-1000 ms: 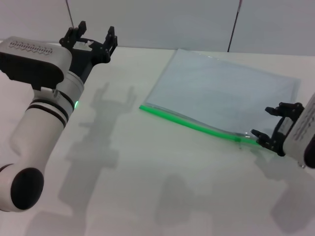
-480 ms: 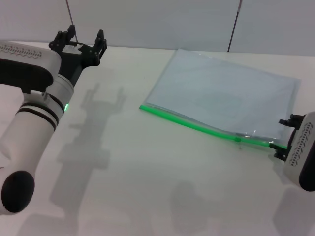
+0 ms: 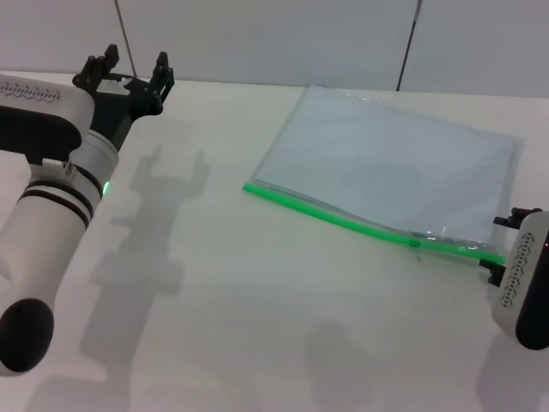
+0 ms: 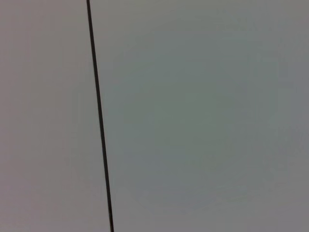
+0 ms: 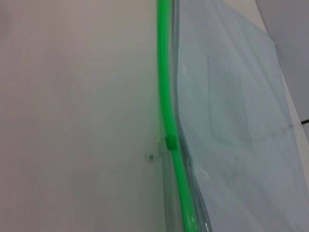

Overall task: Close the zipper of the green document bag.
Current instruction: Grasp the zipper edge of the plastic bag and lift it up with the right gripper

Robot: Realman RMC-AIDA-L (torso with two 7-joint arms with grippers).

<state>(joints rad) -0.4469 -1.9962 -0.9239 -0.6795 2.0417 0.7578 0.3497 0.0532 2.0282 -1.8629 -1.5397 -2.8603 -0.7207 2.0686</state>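
Observation:
The green document bag (image 3: 390,163) lies flat on the white table, right of centre. Its zipper (image 3: 343,221) is the bright green strip along the near long edge, with a small slider (image 3: 415,244) toward the right end. My right gripper (image 3: 506,245) stands open at the bag's right end, just past the tip of the green strip, and holds nothing. The right wrist view looks along the zipper (image 5: 166,96) to its slider (image 5: 170,142), with the bag (image 5: 231,121) beside them. My left gripper (image 3: 125,72) hangs open at the far left, well away from the bag.
The white table (image 3: 232,292) stretches in front of and to the left of the bag. A pale wall (image 3: 274,39) with dark vertical seams rises behind it. The left wrist view shows only that wall and one seam (image 4: 99,116).
My right arm has drawn back to the right, off the slider end of the zipper. My left arm has swung further left and back. The bag has not moved.

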